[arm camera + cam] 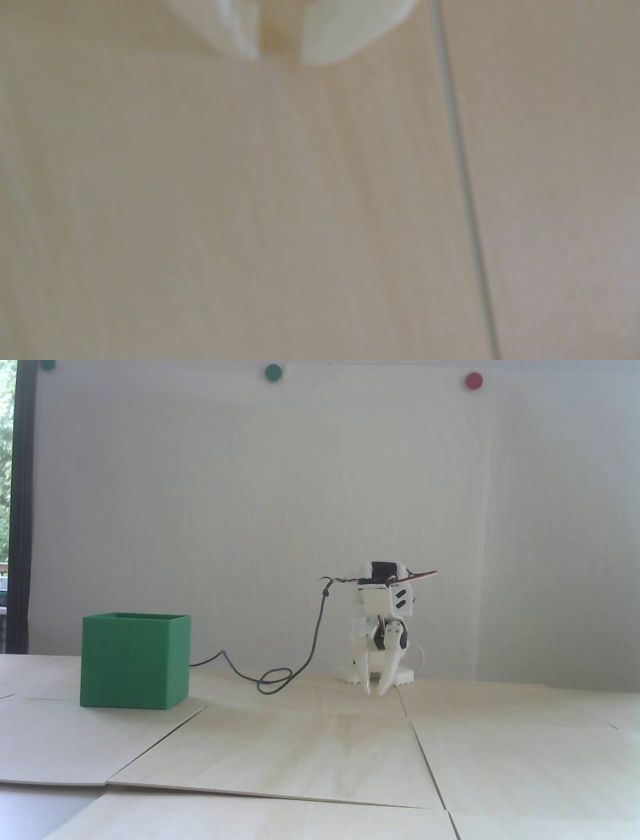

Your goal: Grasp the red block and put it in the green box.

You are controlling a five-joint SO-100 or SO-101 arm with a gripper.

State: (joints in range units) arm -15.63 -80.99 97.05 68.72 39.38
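White plastic, folded low: in the fixed view one robot arm point(382, 600) crouches over its base at the far side of the table point(320, 755), upper joints doubled back and the gripper point(374, 691) pointing straight down, its two fingertips just above or touching the pale wood; which of the two cannot be told. The fingers stand slightly parted with nothing between them. One green box point(135, 662), open-topped, sits well apart from the arm at its nine o'clock. A grey cable point(305, 655) loops across the boards between them. On the wall point(250, 485) at twelve o'clock hang three round magnets, two green point(273, 372) and one red point(473, 380). The red block shows nowhere in this view; whether it lies inside the box cannot be told.

From the wrist view, blurred, the gripper point(278, 59) enters at twelve o'clock as two white fingertips point(242, 38) with a narrow gap, empty. Below them lies bare light wood, crossed by one dark seam point(460, 162) running from one o'clock down to five o'clock. Neither block nor box appears here.
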